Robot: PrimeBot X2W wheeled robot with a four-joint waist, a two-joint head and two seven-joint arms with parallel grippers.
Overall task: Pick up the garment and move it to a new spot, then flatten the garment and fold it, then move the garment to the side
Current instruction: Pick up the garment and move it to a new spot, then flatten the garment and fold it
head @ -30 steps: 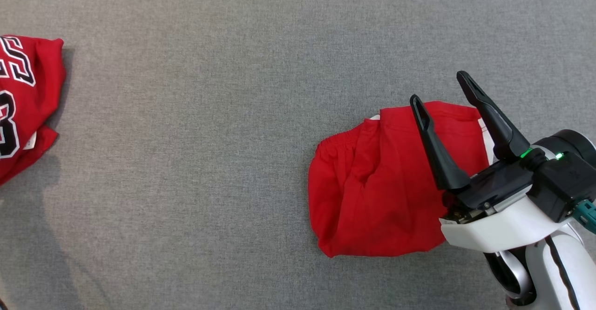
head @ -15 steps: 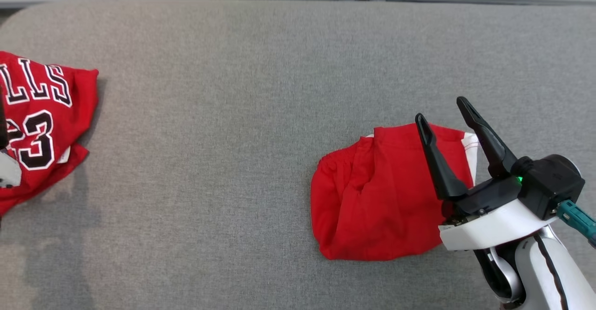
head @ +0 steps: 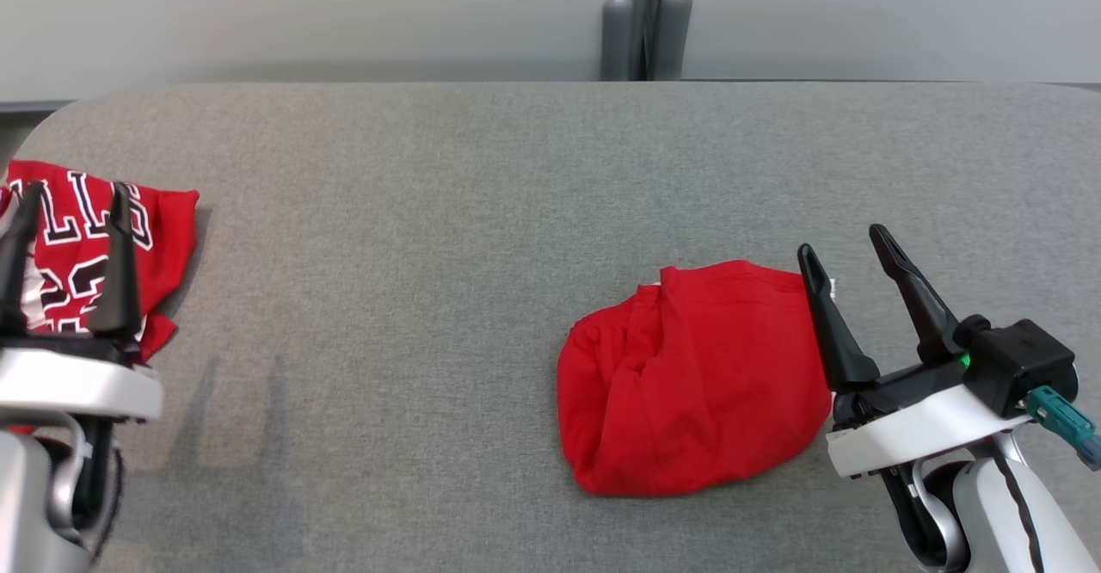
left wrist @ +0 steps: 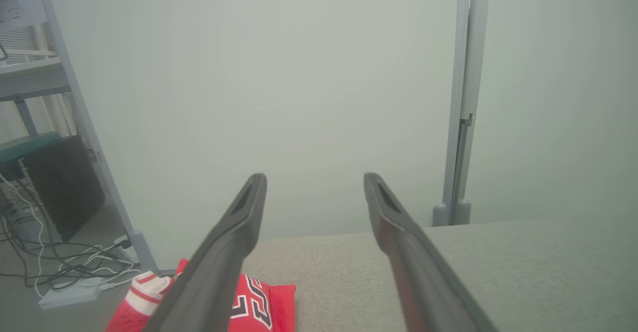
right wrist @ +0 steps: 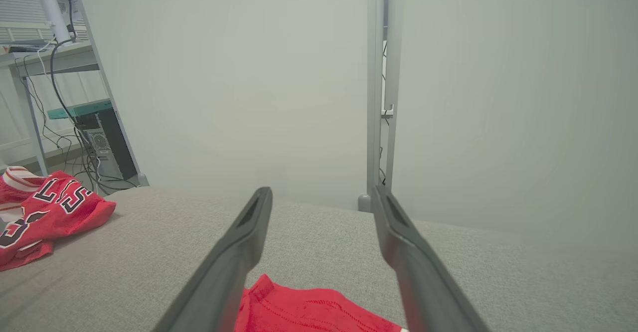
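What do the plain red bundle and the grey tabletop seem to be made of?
Plain red bundle: soft, matte cloth, judging by its rumpled folds and gathered edge. Grey tabletop: apparently a woven fabric covering, finely speckled, without shine.

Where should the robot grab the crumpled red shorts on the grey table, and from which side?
Probably the right-hand edge of the red shorts, approached from the right by the open right gripper. The shorts lie bunched and low on the grey table, so a downward pinch on that loose edge, the part nearest that gripper, looks easiest.
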